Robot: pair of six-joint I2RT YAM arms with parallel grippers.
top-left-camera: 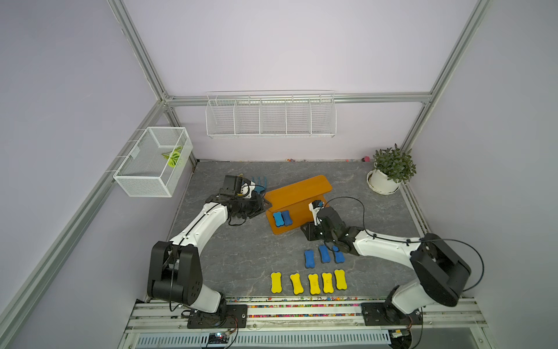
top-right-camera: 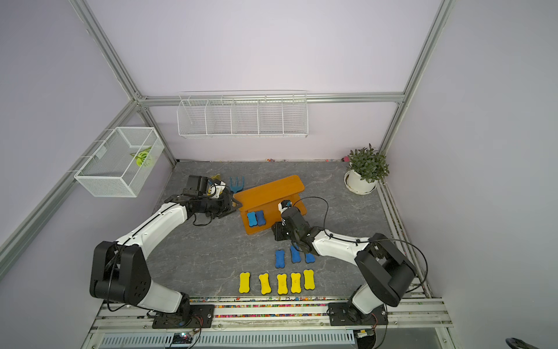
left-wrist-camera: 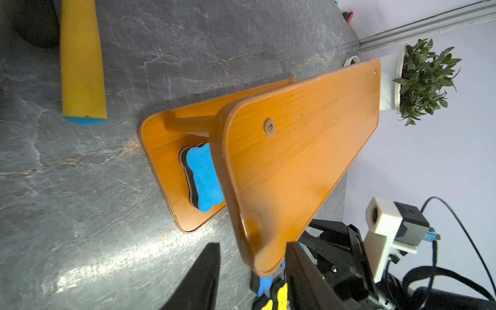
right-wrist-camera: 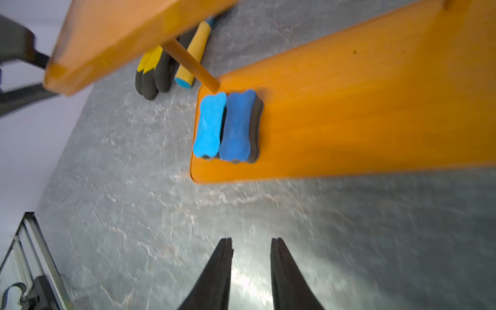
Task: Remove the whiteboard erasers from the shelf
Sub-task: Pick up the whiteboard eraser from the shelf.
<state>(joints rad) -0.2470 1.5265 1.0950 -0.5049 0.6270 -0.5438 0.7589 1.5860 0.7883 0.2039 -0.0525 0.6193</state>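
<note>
Two blue erasers [top-left-camera: 277, 219] lie touching, side by side, at the left end of the shelf's [top-left-camera: 297, 193] lower tier. Three other blue erasers [top-left-camera: 309, 259] and five yellow erasers [top-left-camera: 314, 284] lie in rows on the table [top-left-camera: 241, 256]. Left fingers [left-wrist-camera: 198, 279] stand apart astride the upper tier's corner. Right fingers [right-wrist-camera: 217, 273] stand apart, empty, over the table.

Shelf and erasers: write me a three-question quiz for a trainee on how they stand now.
1. True or false: the shelf holds no erasers.
2. How many yellow erasers lie on the table? A three, B five, C seven.
3. Fill in: the jaws of the right gripper stand ____, with nothing between them.
Key: 1 false, two blue erasers sit side by side on its lower board; 2 B; 3 open.
</note>
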